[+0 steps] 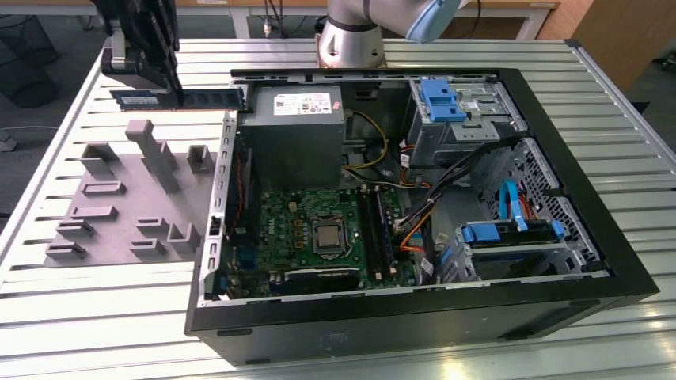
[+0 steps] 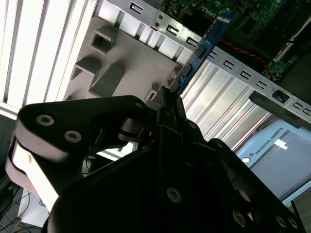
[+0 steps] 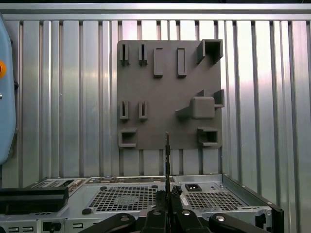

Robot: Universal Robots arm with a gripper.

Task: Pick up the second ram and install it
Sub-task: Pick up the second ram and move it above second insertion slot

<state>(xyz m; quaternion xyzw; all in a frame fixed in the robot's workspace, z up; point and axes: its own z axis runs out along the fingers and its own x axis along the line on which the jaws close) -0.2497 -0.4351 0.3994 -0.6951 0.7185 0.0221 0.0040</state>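
The second ram is a long dark-blue stick held level in the air beyond the grey holder block, near the case's back corner on the exterior view's left. My gripper comes down from above and is shut on it near its middle. In the second wrist view the ram juts out from between the fingers, with dark chips along it. The first wrist view shows the ram edge-on as a thin dark line above my gripper.
A grey holder block with slots and posts lies on the slatted metal table. The open black computer case holds the green motherboard, long black slots, a power supply, cables and blue drive brackets.
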